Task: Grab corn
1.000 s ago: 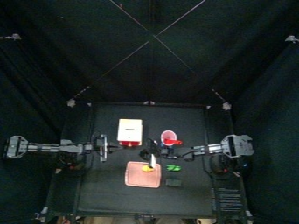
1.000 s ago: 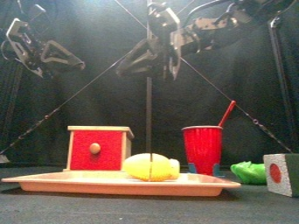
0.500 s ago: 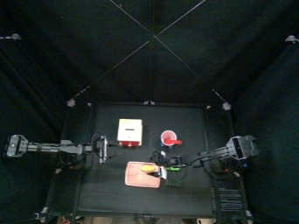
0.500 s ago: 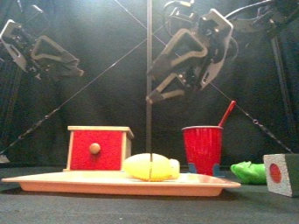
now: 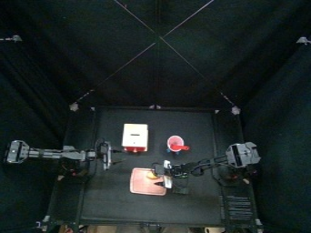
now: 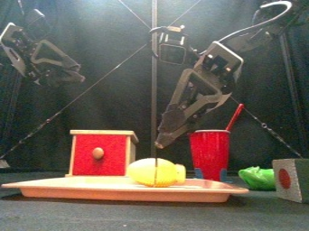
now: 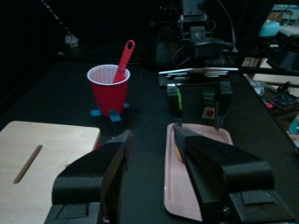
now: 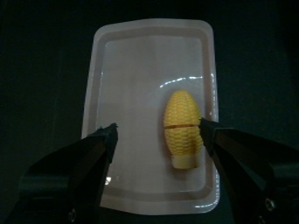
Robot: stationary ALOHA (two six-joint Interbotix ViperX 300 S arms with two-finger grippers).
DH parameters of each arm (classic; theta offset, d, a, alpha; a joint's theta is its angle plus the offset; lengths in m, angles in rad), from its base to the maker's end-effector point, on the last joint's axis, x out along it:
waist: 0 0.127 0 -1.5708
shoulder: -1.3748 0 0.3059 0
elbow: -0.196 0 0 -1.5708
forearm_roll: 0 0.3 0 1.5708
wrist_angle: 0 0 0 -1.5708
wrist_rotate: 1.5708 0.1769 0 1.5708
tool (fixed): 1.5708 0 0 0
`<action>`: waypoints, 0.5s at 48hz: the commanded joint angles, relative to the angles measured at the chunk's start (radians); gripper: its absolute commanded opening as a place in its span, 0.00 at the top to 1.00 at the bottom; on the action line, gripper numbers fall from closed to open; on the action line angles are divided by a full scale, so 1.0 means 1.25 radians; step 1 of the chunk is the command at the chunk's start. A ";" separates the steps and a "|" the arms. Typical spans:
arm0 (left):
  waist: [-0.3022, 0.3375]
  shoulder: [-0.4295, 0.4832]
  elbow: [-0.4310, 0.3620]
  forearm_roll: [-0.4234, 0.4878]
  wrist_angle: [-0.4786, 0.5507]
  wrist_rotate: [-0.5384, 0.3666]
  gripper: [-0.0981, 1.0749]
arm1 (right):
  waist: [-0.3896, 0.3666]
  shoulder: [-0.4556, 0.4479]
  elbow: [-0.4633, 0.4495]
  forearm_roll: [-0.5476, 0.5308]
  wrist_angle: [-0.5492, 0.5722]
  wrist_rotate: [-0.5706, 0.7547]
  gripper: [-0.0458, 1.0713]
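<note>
The corn [image 8: 181, 131] is a small yellow oblong lying on the pale pink board [image 8: 128, 79]. It also shows in the front view [image 6: 157, 171] on the board [image 6: 72, 187], and in the top view [image 5: 153, 176]. My right gripper [image 8: 160, 129] is open and hangs straight above the corn, with one jaw on each side. In the front view my right gripper [image 6: 161, 143] points down a little above the corn without touching it. My left gripper [image 7: 152, 149] is open and empty, left of the board, and also shows in the top view [image 5: 109, 156].
A red box [image 6: 103, 153] with a pale top [image 5: 135, 136] stands behind the board's left part. A red cup [image 6: 209, 152] with a red stick stands behind its right part. A bright green piece [image 6: 256, 177] and a grey block [image 6: 290, 179] lie at the right.
My right gripper has come down and swung in over the board, and now hangs just above the corn. The left arm has not moved.
</note>
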 commanded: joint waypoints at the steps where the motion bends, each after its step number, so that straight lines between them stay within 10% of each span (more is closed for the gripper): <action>1: 0.000 0.001 -0.007 -0.001 -0.007 0.001 0.22 | -0.012 -0.005 -0.026 -0.001 0.004 0.000 0.05; 24: 0.000 0.001 -0.001 -0.001 -0.007 0.001 0.22 | -0.045 0.037 -0.029 -0.001 0.009 0.000 0.05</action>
